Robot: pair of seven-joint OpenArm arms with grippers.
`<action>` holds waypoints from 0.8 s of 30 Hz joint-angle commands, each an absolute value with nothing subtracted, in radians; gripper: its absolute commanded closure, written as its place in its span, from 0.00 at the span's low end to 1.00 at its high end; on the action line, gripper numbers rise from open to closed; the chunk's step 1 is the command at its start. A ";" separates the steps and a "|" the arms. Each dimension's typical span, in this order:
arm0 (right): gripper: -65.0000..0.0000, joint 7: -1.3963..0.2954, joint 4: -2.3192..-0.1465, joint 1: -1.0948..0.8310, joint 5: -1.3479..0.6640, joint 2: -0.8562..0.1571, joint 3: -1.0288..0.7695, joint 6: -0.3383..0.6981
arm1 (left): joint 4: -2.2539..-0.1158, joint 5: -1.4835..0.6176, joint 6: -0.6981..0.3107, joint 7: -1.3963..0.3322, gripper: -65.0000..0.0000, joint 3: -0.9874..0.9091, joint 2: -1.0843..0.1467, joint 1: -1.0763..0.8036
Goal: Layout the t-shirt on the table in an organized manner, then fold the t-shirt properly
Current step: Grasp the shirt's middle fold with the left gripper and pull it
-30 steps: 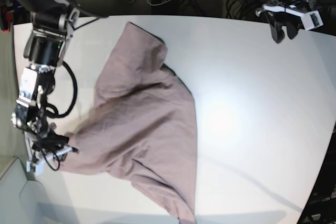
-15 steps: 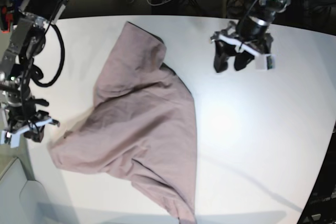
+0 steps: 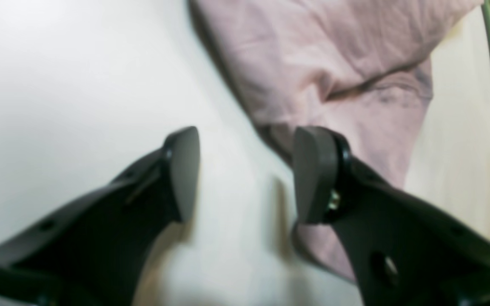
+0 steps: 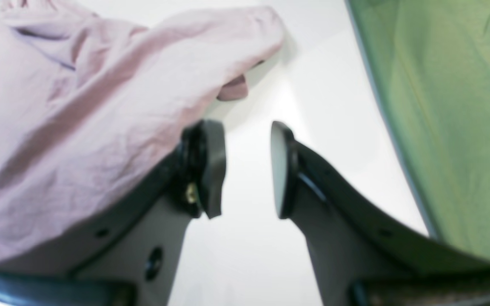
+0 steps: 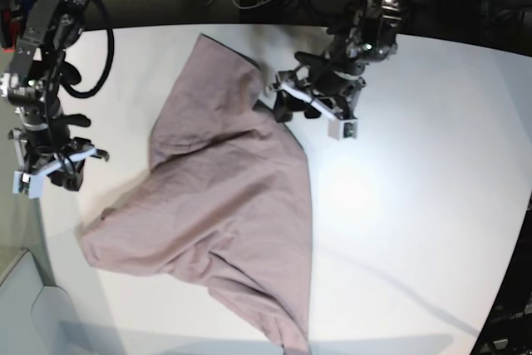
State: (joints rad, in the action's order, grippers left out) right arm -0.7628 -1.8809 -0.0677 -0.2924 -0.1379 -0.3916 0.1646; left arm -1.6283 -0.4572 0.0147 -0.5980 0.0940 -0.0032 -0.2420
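Spreading across nearly the whole base view, the large, smooth, glossy white worktop (image 5: 416, 205) carries the one garment, a dusty-pink short-sleeved soft cloth t-shirt (image 5: 224, 197). It lies crumpled and partly doubled over on the left half of the worktop, one narrow end reaching toward the far edge and a broad, wrinkled mass fanning out toward the near edge.

Left end effector (image 5: 307, 108) hangs at the shirt's far right border, just beside the cloth. Its wrist view shows the two dark fingers (image 3: 313, 170) spread apart with bare worktop (image 3: 58, 85) between them; the pink cloth (image 3: 334, 63) lies ahead and runs under the right-hand finger, though the blur hides whether that finger touches it. Nothing is pinched.

Right end effector (image 5: 51, 174) sits near the worktop's left edge, apart from the shirt's nearest corner. In its wrist view the fingers (image 4: 211, 170) stand parted with only white worktop (image 4: 249, 255) in the gap; the shirt (image 4: 79, 106) lies ahead and to the left, a rounded fold of it just beyond the fingertips. A green surface (image 4: 453, 106) lies past the worktop's edge on the right.
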 commanded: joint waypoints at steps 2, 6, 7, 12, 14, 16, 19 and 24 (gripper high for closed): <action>0.69 -0.739 -1.900 -0.070 -0.297 -0.150 -0.397 0.171 | -1.621 -0.437 0.005 -0.581 0.47 0.096 0.028 -0.220; 0.69 -0.737 -1.900 -0.090 -0.297 -0.150 -0.397 0.171 | -1.581 -0.410 -0.001 -0.581 0.47 0.096 0.067 -0.191; 0.69 -0.737 -1.902 -0.091 -0.297 -0.150 -0.397 0.171 | -1.564 -0.415 -0.001 -0.581 0.47 0.096 0.068 -0.180; 0.69 -0.739 -1.934 -0.122 -0.297 -0.150 -0.397 0.171 | -1.457 -0.420 -0.004 -0.581 0.59 0.096 0.079 -0.111; 0.69 -0.739 -1.942 -0.127 -0.297 -0.150 -0.395 0.171 | -1.432 -0.420 -0.004 -0.581 0.66 0.096 0.091 -0.096; 0.69 -0.739 -1.946 -0.127 -0.297 -0.150 -0.395 0.171 | -1.431 -0.420 -0.004 -0.581 0.74 0.096 0.094 -0.090; 0.69 -0.739 -1.946 -0.128 -0.297 -0.151 -0.395 0.171 | -1.468 -0.421 -0.004 -0.581 0.99 0.117 0.090 -0.094; 0.69 -0.739 -1.946 -0.133 -0.297 -0.153 -0.397 0.173 | -1.695 -0.415 0.001 -0.588 1.00 0.122 0.076 -0.183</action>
State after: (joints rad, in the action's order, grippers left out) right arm -0.7631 -1.9263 -0.1375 -0.2935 -0.1383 -0.3920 0.1646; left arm -1.6714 -0.4065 0.0128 -0.6071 0.1200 0.0738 -0.1925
